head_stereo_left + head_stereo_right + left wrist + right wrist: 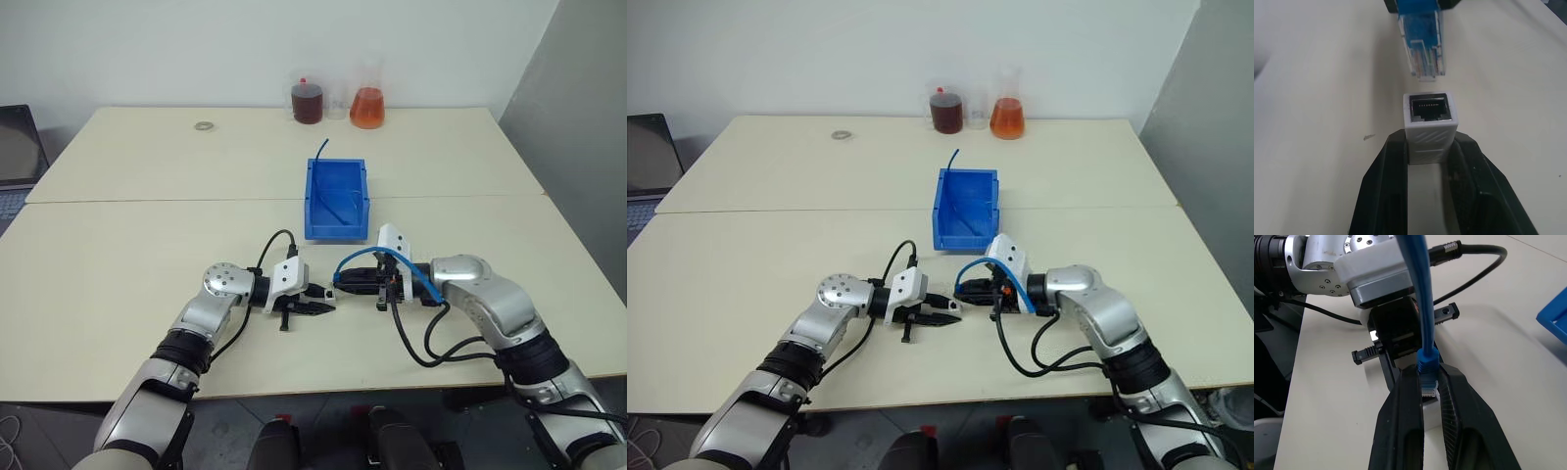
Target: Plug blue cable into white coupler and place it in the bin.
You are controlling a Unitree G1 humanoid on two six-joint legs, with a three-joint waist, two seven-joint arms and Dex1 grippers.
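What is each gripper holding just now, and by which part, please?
Left gripper clamps the white coupler by its rear end; right gripper pinches the blue cable at its plug.

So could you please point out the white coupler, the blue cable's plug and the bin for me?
white coupler (1430, 117), left wrist view, on its socket end.
blue cable plug (1422, 46), left wrist view, on the clear plug body.
bin (336, 233), left eye view, on its front wall.
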